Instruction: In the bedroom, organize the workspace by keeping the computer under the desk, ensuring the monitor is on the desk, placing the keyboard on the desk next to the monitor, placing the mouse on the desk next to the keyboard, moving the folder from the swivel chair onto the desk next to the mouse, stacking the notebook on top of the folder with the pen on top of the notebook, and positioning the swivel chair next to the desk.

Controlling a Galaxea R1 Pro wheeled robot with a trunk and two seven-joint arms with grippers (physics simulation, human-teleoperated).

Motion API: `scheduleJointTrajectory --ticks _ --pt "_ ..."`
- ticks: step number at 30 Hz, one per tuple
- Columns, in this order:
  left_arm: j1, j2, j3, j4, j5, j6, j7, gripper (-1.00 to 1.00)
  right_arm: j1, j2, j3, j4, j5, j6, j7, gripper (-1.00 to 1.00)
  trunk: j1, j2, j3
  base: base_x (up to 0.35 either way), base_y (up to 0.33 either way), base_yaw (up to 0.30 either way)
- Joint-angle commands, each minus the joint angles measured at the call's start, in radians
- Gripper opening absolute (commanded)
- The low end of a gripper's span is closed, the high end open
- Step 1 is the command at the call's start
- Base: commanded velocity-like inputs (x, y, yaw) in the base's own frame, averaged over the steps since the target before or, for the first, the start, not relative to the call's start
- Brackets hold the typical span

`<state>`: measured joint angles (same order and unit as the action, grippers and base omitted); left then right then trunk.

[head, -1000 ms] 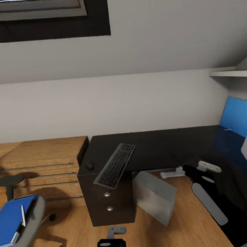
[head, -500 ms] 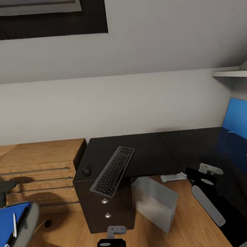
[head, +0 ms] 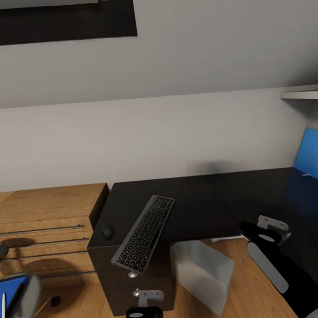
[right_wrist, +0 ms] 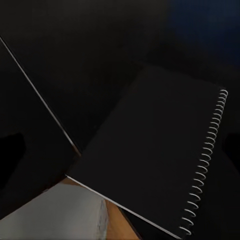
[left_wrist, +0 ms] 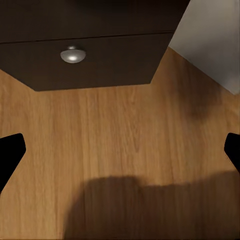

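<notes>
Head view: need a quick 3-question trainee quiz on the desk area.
1. True or false: the keyboard lies wholly on the desk.
2. In the head view, the mouse sits: A) left of the keyboard, B) right of it, C) on top of it.
3. Fill in: the computer stands ___ the desk.

Key: 1 false, its near end hangs past the front edge; 2 A; 3 under.
</notes>
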<state>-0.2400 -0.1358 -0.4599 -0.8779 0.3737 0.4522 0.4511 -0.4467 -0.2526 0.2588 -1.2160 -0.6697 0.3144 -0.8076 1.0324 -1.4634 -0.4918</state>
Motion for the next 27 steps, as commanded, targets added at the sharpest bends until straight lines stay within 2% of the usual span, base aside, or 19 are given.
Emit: scheduleJointTrajectory --ticks 1,10,17,27 --pt "-0.001 0.0 -0.005 -0.001 0.01 0.001 0.01 1.0 -0.001 -0.002 0.003 0.001 -0.004 0.003 -0.005 1.0 0.0 -0.001 -0.001 0.152 0.0 0.0" --pt "-0.001 -0.001 -0.01 0.013 0.01 -0.009 0.007 1.0 -0.003 -0.005 0.002 0.033 -0.004 -0.008 0.002 1.0 0.0 -0.001 -0.001 0.16 0.0 0.0" --pt "-0.001 -0.002 -0.012 0.023 0.01 -0.01 0.005 1.0 -0.009 -0.005 0.001 0.103 -0.004 -0.024 0.017 1.0 0.0 -0.001 -0.001 0.028 0.0 0.0" --pt "-0.001 -0.003 -0.013 0.025 0.011 -0.01 0.005 1.0 -0.014 -0.007 0.001 0.155 -0.004 -0.047 0.041 1.0 0.0 -0.001 -0.001 0.003 0.0 0.0"
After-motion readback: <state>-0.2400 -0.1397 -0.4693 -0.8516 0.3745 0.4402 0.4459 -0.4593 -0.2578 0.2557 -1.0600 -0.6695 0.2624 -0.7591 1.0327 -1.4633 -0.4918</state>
